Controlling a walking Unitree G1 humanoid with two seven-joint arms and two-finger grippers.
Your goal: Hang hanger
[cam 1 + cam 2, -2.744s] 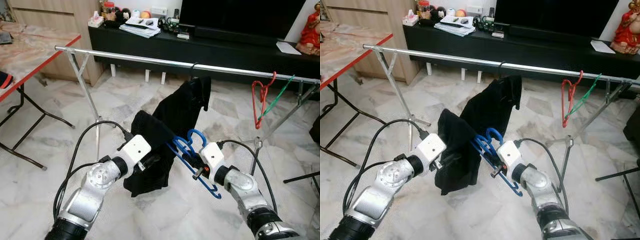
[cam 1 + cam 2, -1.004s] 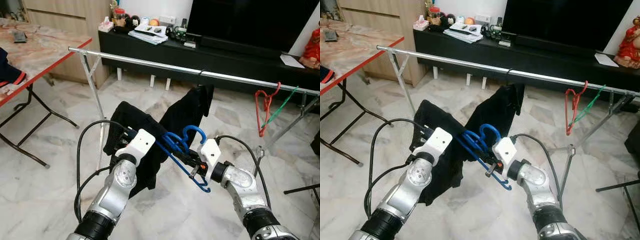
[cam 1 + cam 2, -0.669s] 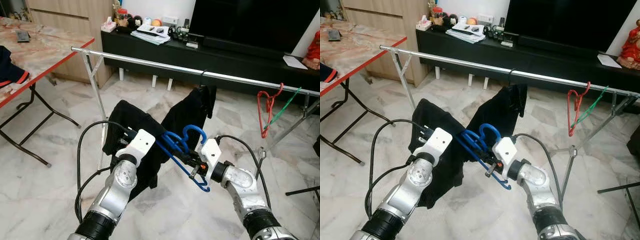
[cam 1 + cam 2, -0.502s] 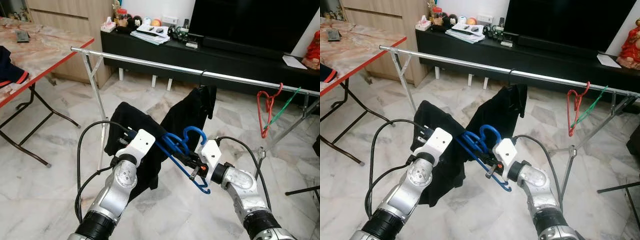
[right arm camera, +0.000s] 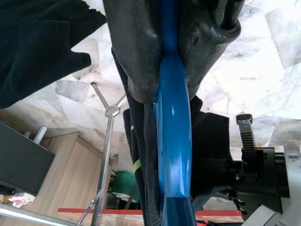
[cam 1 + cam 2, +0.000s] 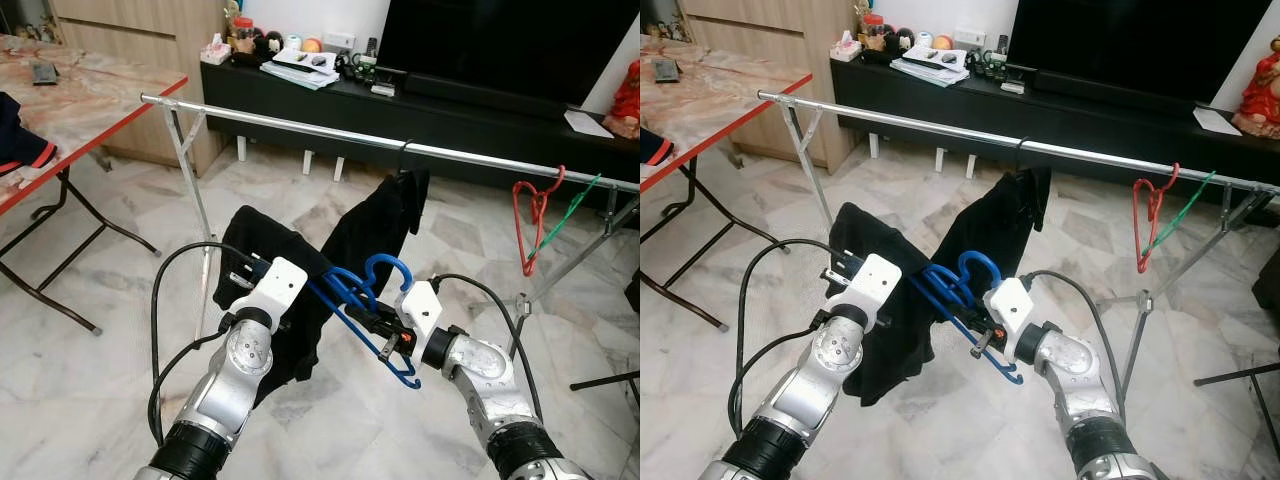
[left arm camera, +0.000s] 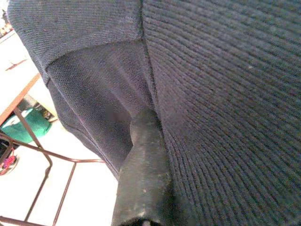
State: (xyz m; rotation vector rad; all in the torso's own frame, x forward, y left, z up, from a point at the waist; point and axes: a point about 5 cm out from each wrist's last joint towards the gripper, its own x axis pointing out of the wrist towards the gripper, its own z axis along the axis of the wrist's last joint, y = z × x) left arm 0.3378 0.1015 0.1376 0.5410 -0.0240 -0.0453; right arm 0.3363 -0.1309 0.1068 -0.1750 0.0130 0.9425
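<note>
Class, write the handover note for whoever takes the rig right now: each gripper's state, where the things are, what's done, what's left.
Right gripper: shut on the blue hanger, held low in front of the rail.
Left gripper: shut on the black garment that sits partly on that hanger.
Done: one end of the hanger is in the garment.
Left: get the other end into the garment, lift the hook onto the rail, between the hung black garment and the left end, then release.

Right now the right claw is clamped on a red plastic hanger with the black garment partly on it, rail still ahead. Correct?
Not quite: the hanger in the right claw is blue, not red. The right wrist view shows the blue plastic hanger pinched between the fingers. The rest holds: black garment partly on it, metal rail ahead.
</note>
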